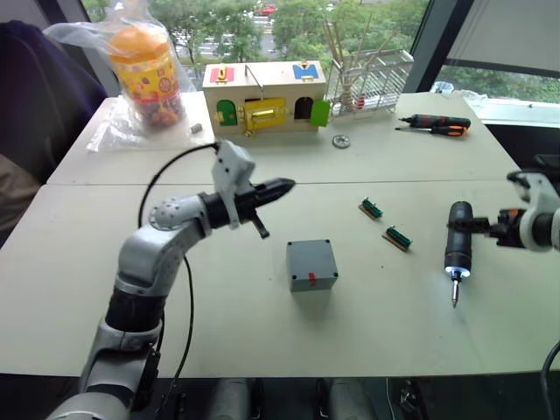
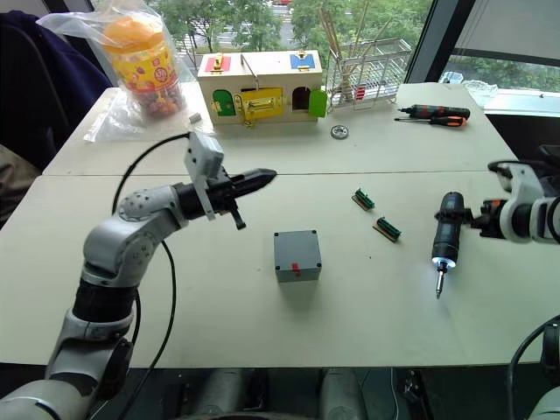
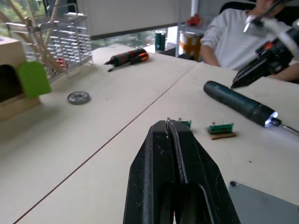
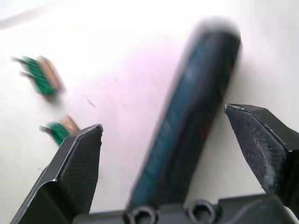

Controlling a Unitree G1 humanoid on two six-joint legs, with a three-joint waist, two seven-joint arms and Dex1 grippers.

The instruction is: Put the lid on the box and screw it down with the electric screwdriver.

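Observation:
The grey box (image 1: 313,278) stands mid-table, and the flat grey lid (image 1: 310,254) lies on top of it with dark dots at its corners. The dark electric screwdriver (image 1: 458,241) lies on the table to the right of the box, its tip lit and pointing toward the table's near edge. My right gripper (image 1: 492,226) is open at the tool's rear end. In the right wrist view the screwdriver (image 4: 187,126) runs between the spread fingers (image 4: 79,158). My left gripper (image 1: 284,185) is shut and empty, hovering up and to the left of the box.
At the back of the table stand a wooden box with coloured doors (image 1: 262,98), a wire rack (image 1: 372,79) and a bagged orange jar (image 1: 144,66). Hand screwdrivers (image 1: 435,124), a metal disc (image 1: 340,141) and two green connectors (image 1: 371,208) lie around. A person in white (image 3: 233,32) sits off the table's right side.

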